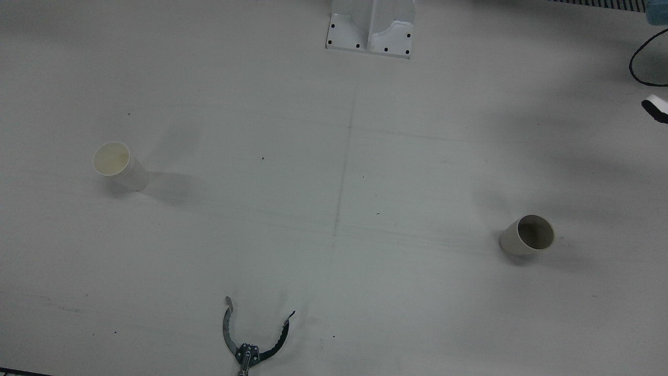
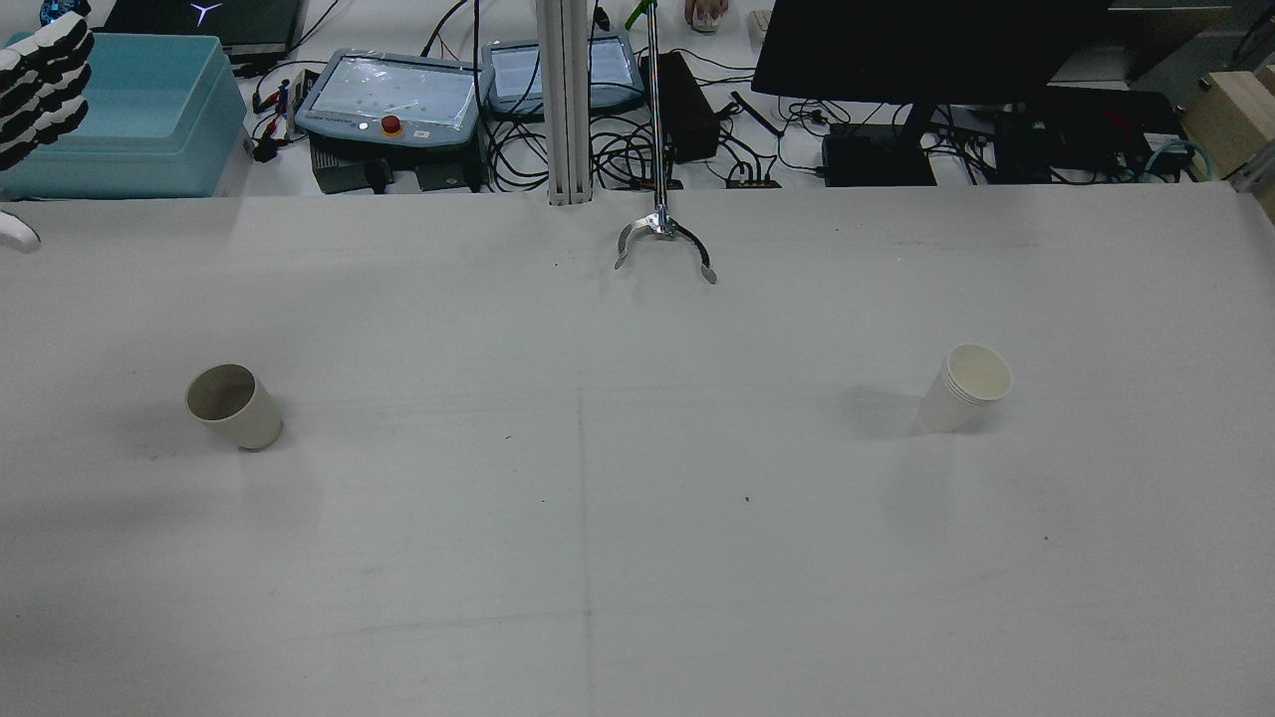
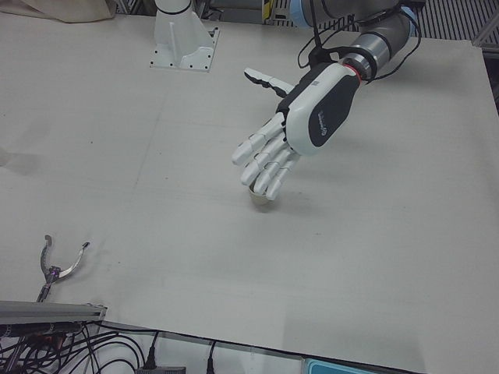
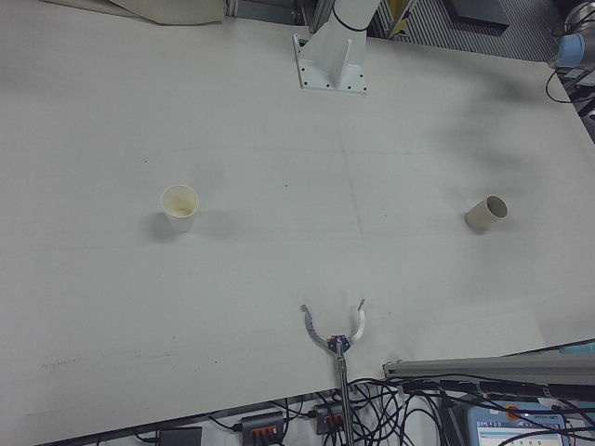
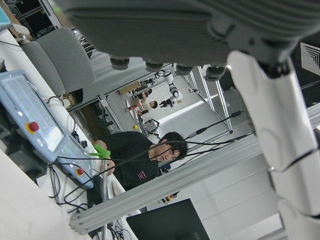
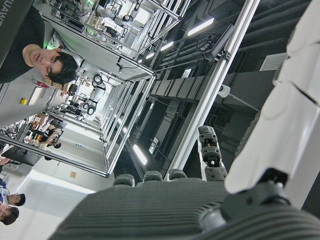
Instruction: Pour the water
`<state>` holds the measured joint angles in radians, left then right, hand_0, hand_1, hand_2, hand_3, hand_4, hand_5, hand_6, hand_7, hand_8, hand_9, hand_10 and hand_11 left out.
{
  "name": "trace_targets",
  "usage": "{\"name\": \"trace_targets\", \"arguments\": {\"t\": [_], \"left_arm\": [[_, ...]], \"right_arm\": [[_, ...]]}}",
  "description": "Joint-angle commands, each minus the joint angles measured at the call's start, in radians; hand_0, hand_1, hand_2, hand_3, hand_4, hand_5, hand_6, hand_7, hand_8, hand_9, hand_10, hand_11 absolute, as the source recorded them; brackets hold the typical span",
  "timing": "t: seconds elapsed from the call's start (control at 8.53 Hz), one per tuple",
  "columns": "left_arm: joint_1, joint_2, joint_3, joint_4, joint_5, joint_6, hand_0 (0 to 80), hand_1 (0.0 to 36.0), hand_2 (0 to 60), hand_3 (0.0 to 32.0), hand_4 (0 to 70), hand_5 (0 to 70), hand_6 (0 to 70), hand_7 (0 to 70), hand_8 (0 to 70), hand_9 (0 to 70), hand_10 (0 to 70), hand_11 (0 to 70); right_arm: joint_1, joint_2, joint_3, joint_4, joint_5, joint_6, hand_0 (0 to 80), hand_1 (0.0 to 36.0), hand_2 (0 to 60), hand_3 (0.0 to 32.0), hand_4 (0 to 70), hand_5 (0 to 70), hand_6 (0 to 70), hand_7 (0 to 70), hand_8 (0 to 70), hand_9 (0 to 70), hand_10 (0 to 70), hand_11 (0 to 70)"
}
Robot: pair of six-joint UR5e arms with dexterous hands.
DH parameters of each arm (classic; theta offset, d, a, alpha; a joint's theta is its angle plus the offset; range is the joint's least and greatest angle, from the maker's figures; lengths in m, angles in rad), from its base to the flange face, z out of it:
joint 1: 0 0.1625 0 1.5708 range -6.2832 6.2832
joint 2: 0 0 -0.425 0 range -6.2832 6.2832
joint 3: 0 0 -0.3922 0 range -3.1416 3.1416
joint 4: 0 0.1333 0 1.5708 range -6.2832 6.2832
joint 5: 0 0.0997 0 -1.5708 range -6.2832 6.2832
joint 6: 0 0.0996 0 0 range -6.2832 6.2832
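Grey cup (image 3: 256, 195) on the inner side of left robot hand (image 3: 290, 140).

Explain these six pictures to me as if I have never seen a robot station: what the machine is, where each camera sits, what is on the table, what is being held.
This is a two-armed robot, each arm ending in a many-fingered hand. Four cameras are fixed: one above, one behind the arms, two at the front corners. The last two ride on the hands and show mostly the room.

On the white table stand two paper cups: a grey cup on the robot's left side, a white cup on its right. A metal grabber tool lies at the operators' edge.

The left hand hovers open off to the outer side of the grey cup, fingers spread, holding nothing. The right hand shows only in its own camera, too close to judge.
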<state>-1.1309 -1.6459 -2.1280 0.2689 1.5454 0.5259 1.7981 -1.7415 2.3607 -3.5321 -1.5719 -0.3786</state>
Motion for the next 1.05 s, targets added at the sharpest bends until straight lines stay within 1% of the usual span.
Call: {"name": "trace_targets", "arguments": {"t": [0.0, 0.12, 0.23, 0.35, 0.47, 0.59, 0.7, 0.82, 0.94], "left_arm": [[0.002, 0.292, 0.096, -0.352, -0.001, 0.122, 47.9, 10.8, 3.0, 10.8, 6.7, 0.0, 0.0, 0.6, 0.0, 0.7, 0.0, 0.0], [0.006, 0.307, 0.112, -0.399, -0.001, 0.147, 48.2, 11.2, 3.4, 10.8, 6.5, 0.0, 0.0, 0.7, 0.0, 0.9, 0.0, 0.0], [0.078, 0.307, 0.121, -0.436, -0.010, 0.192, 48.2, 12.1, 6.4, 11.2, 6.1, 0.0, 0.0, 0.9, 0.0, 0.8, 0.0, 0.0], [0.121, 0.292, 0.163, -0.474, -0.027, 0.200, 48.2, 11.9, 5.8, 11.2, 6.5, 0.2, 0.0, 1.5, 0.0, 0.7, 0.0, 0.0], [0.178, 0.258, 0.233, -0.497, -0.084, 0.200, 48.4, 11.9, 5.9, 11.0, 7.0, 0.9, 0.0, 2.2, 0.0, 0.7, 0.0, 0.0], [0.218, 0.218, 0.303, -0.516, -0.103, 0.198, 48.5, 12.1, 6.1, 11.2, 7.3, 1.5, 0.0, 2.9, 0.0, 0.2, 0.0, 0.0], [0.233, 0.193, 0.336, -0.516, -0.105, 0.198, 48.0, 10.9, 4.1, 11.2, 6.9, 0.6, 0.0, 2.3, 0.0, 0.2, 0.0, 0.0], [0.235, 0.193, 0.373, -0.539, -0.105, 0.192, 48.1, 11.2, 4.3, 11.0, 7.4, 1.0, 0.0, 2.8, 0.0, 0.1, 0.0, 0.0], [0.235, 0.193, 0.432, -0.575, -0.105, 0.180, 48.3, 11.5, 4.9, 11.0, 7.4, 0.9, 0.0, 2.9, 0.0, 0.1, 0.0, 0.0]], "right_arm": [[-0.002, 0.002, 0.008, 0.001, -0.003, -0.009, 47.5, 11.8, 4.6, 4.0, 10.2, 8.6, 0.0, 3.4, 0.0, 0.0, 0.0, 0.0], [-0.003, 0.002, 0.003, 0.001, -0.005, -0.013, 47.3, 11.5, 4.2, 4.0, 10.2, 8.6, 0.0, 3.5, 0.0, 0.0, 0.0, 0.0], [-0.006, -0.004, 0.006, 0.001, -0.007, -0.019, 47.5, 11.5, 3.7, 4.6, 10.1, 8.8, 0.0, 3.8, 0.0, 0.0, 0.0, 0.0], [-0.011, -0.003, 0.005, 0.001, -0.007, -0.020, 47.2, 11.3, 4.1, 4.6, 10.1, 8.8, 0.0, 3.9, 0.0, 0.0, 0.0, 0.0], [-0.014, -0.003, 0.002, 0.001, -0.008, -0.023, 47.3, 11.3, 3.6, 5.0, 9.6, 8.6, 0.0, 3.4, 0.0, 0.0, 0.0, 0.0], [-0.016, -0.001, 0.002, 0.001, -0.008, -0.023, 47.3, 11.3, 3.6, 5.2, 9.9, 8.8, 0.0, 4.0, 0.0, 0.0, 0.0, 0.0], [-0.019, 0.003, -0.004, 0.001, -0.008, -0.022, 47.2, 11.2, 3.8, 5.2, 10.0, 8.7, 0.0, 3.9, 0.0, 0.0, 0.0, 0.0], [-0.022, 0.003, -0.007, 0.001, -0.008, -0.023, 47.1, 11.1, 3.7, 5.0, 10.4, 8.9, 0.0, 4.2, 0.0, 0.0, 0.0, 0.0], [-0.022, 0.002, -0.008, 0.001, -0.008, -0.022, 47.2, 10.8, 3.1, 4.8, 11.1, 9.2, 0.2, 5.0, 0.0, 0.0, 0.0, 0.0]]}}
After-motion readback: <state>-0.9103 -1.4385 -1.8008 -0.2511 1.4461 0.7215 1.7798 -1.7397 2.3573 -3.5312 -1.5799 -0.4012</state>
